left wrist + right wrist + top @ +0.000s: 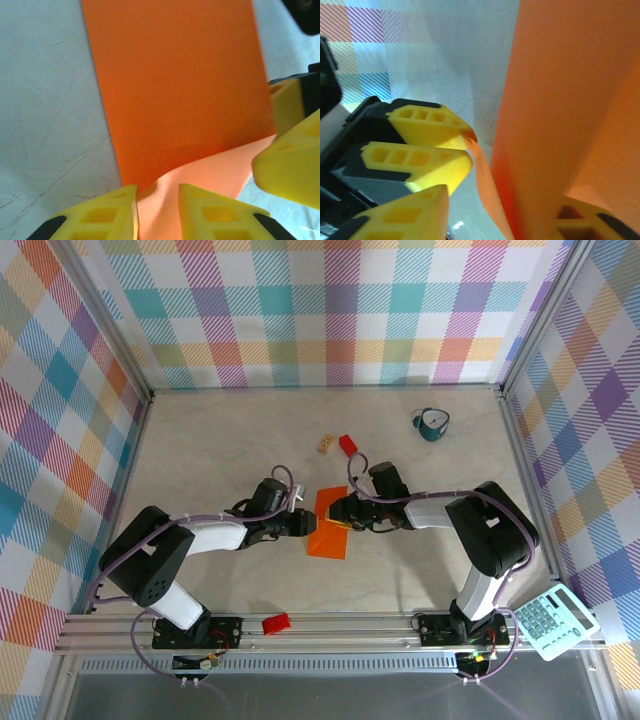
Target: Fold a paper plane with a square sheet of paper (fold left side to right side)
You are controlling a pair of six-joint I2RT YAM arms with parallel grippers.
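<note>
From above, the paper (328,540) lies mid-tabletop (220,440), a little toward the near edge. Both arms reach in and meet over it. The left end effector (303,524) is at its left edge and the right end effector (338,510) is over its far part. This view also takes in a red block (347,445) and a tan block (325,443), just beside each other toward the far edge and apart from the paper. A cup (432,423) stands nearer the far right corner. How the jaws stand is too small to read here.

The left wrist view shows most of the paper flat on the tabletop. Its near edge is lifted into a paler flap that runs up between the left end effector's fingers (112,212). They are set narrow with the flap in the gap, but I cannot tell whether they press on it. The right end effector's yellow fingers show at the paper's right edge, one of them over the flap.

The right wrist view shows the paper raised as a steep orange wall between the right end effector's own fingers (405,217). They stand apart, one on each side. The near one is clear of the sheet, and the other is low at the paper's far face, so the sheet is not clamped. Across from them, the left end effector's two fingers lie close together with a thin curl of paper edge at their tips.
</note>
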